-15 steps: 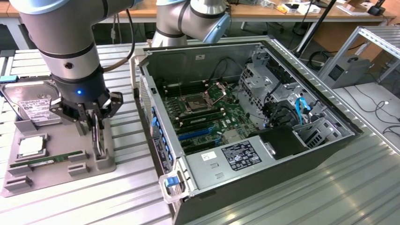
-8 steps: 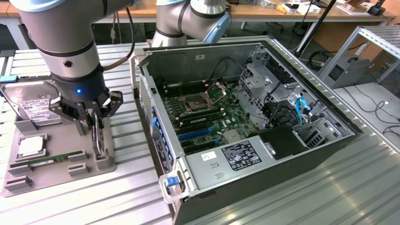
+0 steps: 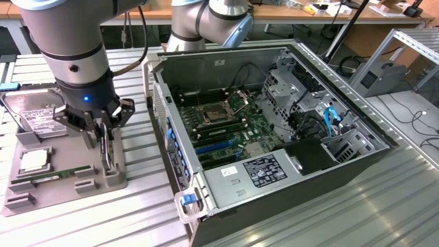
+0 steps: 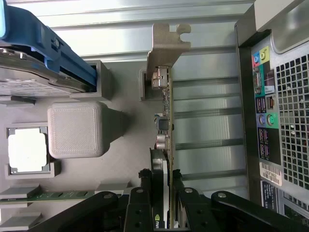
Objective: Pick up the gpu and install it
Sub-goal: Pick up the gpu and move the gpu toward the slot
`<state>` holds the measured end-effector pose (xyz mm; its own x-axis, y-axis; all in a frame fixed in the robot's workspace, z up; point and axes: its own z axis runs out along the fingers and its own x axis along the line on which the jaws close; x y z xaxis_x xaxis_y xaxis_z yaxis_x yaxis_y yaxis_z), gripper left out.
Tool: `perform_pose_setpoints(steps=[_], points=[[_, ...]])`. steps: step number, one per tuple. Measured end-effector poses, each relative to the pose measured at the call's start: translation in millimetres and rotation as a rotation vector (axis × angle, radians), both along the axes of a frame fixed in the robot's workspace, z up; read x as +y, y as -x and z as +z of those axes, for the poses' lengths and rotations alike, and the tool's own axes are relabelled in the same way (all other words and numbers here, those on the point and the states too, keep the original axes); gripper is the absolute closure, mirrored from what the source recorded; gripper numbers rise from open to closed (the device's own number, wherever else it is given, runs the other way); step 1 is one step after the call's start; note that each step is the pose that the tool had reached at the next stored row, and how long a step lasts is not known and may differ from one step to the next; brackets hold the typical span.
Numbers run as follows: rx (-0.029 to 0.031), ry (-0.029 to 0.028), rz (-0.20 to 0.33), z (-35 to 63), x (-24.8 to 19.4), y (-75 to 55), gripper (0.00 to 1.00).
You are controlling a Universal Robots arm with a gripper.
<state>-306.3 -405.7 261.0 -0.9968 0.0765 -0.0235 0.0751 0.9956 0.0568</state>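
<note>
The gpu (image 3: pixel 106 152) stands on edge in its slot at the right end of the grey holder tray (image 3: pixel 65 194). In the wrist view the gpu (image 4: pixel 167 108) is a thin edge-on card with its silvery bracket (image 4: pixel 166 46) at the far end. My gripper (image 3: pixel 103 133) reaches down over the card's top edge. Its two black fingers (image 4: pixel 145 181) press against both faces of the card, so my gripper (image 4: pixel 161 180) is shut on it. The card still sits in the tray. The open computer case (image 3: pixel 274 139) lies at the exterior view's right of the tray.
On the tray are a silver hard drive (image 3: pixel 31 110), a processor chip (image 3: pixel 33 160) and a green memory stick (image 3: pixel 51 175). The case's rear panel with ports (image 4: pixel 265 121) is close beside the card. Blue expansion slots (image 3: pixel 216 146) lie on the motherboard. Cables and drive cages crowd the case's far side.
</note>
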Motion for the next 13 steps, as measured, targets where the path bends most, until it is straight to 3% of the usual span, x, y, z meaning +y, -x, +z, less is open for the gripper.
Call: perform_pose_setpoints(steps=[13], points=[[0.0,-0.0001,0.0,10.3,0.0,0.0,0.73]])
